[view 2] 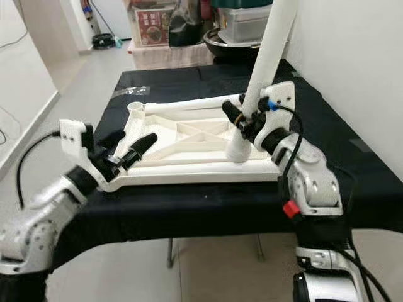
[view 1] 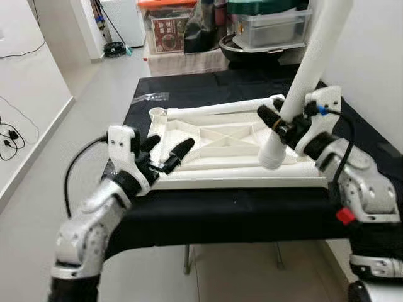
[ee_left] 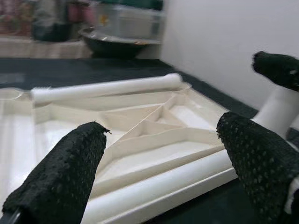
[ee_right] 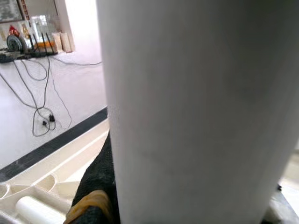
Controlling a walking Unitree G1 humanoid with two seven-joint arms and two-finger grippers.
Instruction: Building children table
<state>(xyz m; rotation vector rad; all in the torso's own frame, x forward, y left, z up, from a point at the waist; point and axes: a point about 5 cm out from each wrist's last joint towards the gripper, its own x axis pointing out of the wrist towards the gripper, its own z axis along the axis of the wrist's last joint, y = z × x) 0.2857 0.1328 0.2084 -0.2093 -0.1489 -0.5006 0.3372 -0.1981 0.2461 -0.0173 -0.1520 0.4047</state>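
A white plastic tabletop [view 1: 233,148] lies upside down on a surface [view 1: 252,214] draped in black cloth, its ribbed underside facing up. The right hand [view 1: 286,123] is clamped around a white table leg [view 1: 302,82] at the tabletop's right side; the leg stands up and tilts a little to the right, its lower end held in the air above the right part of the tabletop. In the right wrist view the leg [ee_right: 196,112] stands right in front of the camera, with a black finger [ee_right: 96,186] pressed against its side.

The left hand [view 1: 165,153] is in the air above the near left corner of the tabletop, its fingers spread wide and holding nothing, their tips over the tabletop's rim. Another white leg [view 1: 220,108] lies flat along the far edge of the tabletop, and an open round socket [view 1: 157,113] stands at the far left corner. A clear plastic bag [view 1: 150,97] lies on the cloth just beyond that corner.

Beyond the surface, storage boxes [view 1: 277,28] and a dark pan [view 1: 242,50] sit on a low shelf. Black cables [view 1: 9,135] hang down the left wall.
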